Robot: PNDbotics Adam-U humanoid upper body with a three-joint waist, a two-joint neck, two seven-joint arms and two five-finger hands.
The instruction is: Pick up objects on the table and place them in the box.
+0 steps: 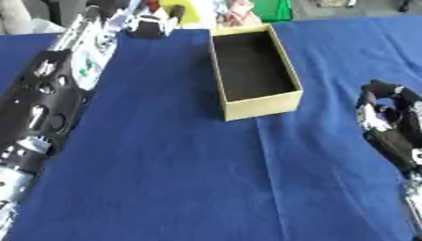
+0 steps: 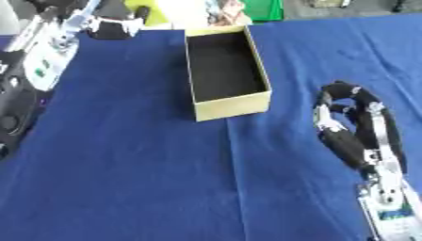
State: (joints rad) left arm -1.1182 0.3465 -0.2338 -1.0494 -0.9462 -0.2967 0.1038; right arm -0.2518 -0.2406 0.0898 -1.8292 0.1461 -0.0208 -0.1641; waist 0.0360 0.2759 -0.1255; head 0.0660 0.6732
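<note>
- My left hand (image 1: 148, 26) reached to the worktop's (image 1: 181, 169) far edge by some coloured packets (image 2: 210, 12); I couldn't tell its fingers
- Right hand (image 2: 350, 115) sat curled, empty
- Box (image 1: 251, 70) stood empty; I risked nudging it

My left arm (image 1: 45, 94) is glossy black with round silver fittings; my right hand (image 2: 350, 122) black with white patches.

head stereo pair looking down
</note>
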